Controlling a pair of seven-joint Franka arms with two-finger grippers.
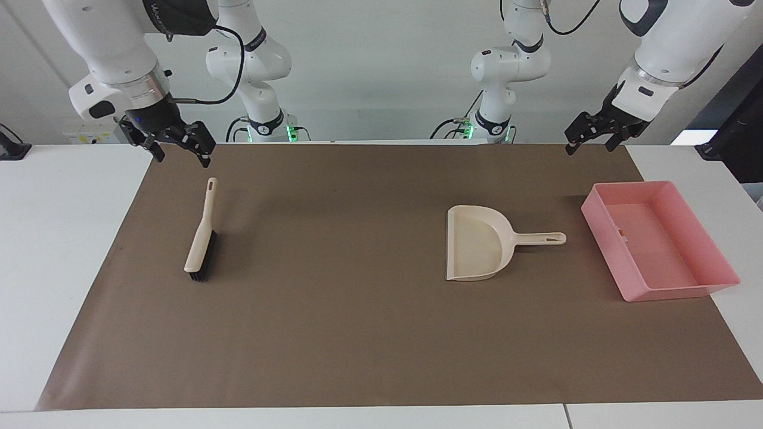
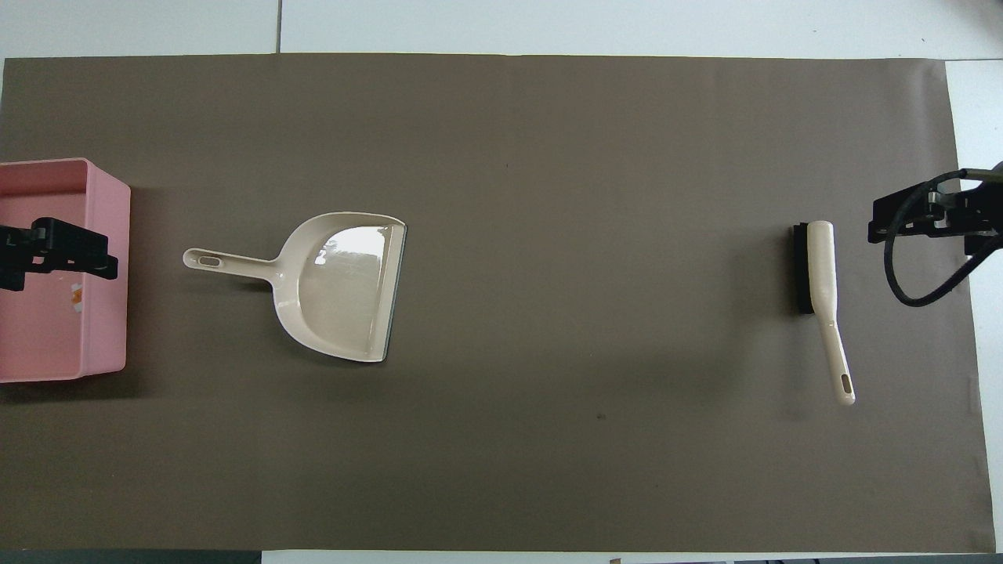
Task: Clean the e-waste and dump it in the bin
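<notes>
Facing view: the left gripper [image 1: 587, 138] is seen raised in the air with its fingers spread and nothing between them, above the edge of the brown paper mat [image 1: 357, 333] and up from the shallow rectangular pink plastic bin [image 1: 703, 292]. A tiny white-grey e-waste part with an orange patch [image 1: 622, 233] is seen lying inside that bin, below and just to the side of the left gripper; in the overhead view the gripper covers part of the bin, though no contact is shown. The right gripper [image 1: 176, 145] is also held spread and empty, above the mat near the head of the beige plastic hand brush with black bristles [image 1: 201, 238], whose handle points away from it. The beige plastic dustpan with a straight handle [image 1: 477, 244] is left flat on the mat, apart from both grippers, its handle directed toward the bin.

The task is judged essentially finished. What could go wrong is judged to come from stray motion: should the left gripper be lowered, the bin's low wall could be clipped, the bin tipped, and the light part thrown back onto the worktop. A descent by the right gripper could knock the brush askew.
</notes>
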